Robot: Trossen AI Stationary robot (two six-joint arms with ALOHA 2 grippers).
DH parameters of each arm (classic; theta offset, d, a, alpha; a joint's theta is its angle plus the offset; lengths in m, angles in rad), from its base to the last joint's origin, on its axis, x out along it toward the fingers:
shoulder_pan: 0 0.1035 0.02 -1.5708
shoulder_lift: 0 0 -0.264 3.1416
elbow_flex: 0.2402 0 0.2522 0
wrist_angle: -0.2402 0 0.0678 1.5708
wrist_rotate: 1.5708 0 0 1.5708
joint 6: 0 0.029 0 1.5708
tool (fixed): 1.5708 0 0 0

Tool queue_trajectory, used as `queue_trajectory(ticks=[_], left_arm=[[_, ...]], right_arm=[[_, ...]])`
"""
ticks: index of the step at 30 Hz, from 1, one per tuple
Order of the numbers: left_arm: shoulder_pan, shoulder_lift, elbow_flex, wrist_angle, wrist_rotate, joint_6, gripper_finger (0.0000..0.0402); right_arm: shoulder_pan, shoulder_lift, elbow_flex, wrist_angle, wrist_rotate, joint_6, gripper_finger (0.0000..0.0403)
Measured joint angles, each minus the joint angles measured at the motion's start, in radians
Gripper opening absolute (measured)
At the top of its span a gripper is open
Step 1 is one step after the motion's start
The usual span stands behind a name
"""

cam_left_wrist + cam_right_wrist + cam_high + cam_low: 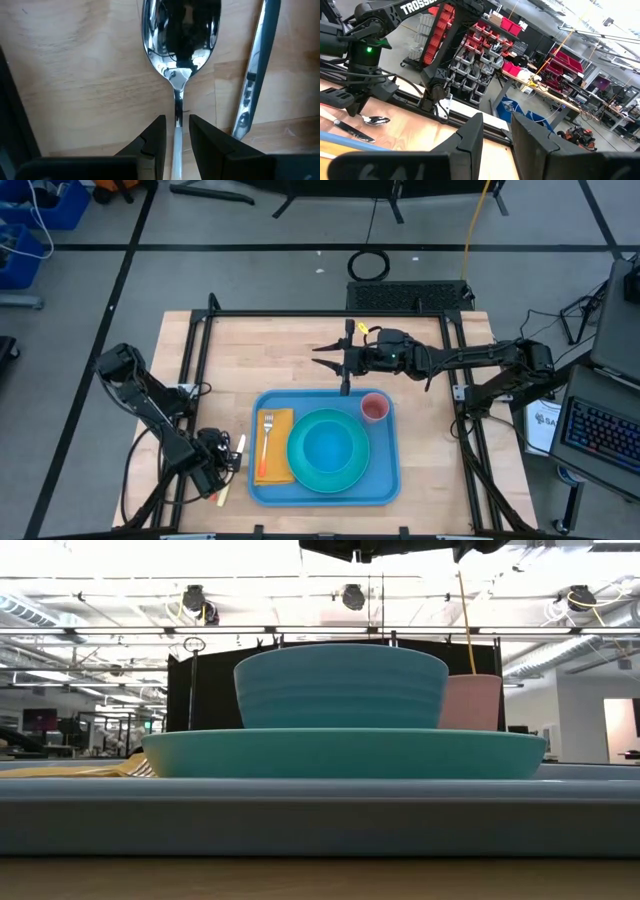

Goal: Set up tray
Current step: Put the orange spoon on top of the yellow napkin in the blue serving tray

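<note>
Grey floor with black lines; red bin racks; bright ceiling lights.

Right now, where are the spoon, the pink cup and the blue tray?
spoon (181, 35): left wrist view, on its shiny bowl.
pink cup (374, 408): high view, inside its round opening.
blue tray (322, 495): high view, on the bare strip along its edge nearest the camera's bottom.

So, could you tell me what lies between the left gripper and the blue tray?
In the high view, a knife on the table lies between the left gripper and the tray.
</note>
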Motion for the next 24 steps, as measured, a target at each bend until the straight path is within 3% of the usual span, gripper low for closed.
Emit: queue_trajectory(ticks=[7, 13, 24], left_arm=[[0.0, -0.001, -0.014, 0.017, 0.003, -0.01, 0.0081], [0.001, -0.006, -0.059, 0.093, -0.004, -0.01, 0.0014], [0.002, -0.005, -0.058, 0.075, -0.044, 0.002, 0.0009]], right_arm=[[0.0, 0.0, 0.0, 0.0, 0.0, 0.0, 0.0091], [0.0, 0.0, 0.0, -0.001, 0.0, 0.0, 0.0091], [0.0, 0.0, 0.0, -0.005, 0.0, 0.0, 0.0091]])
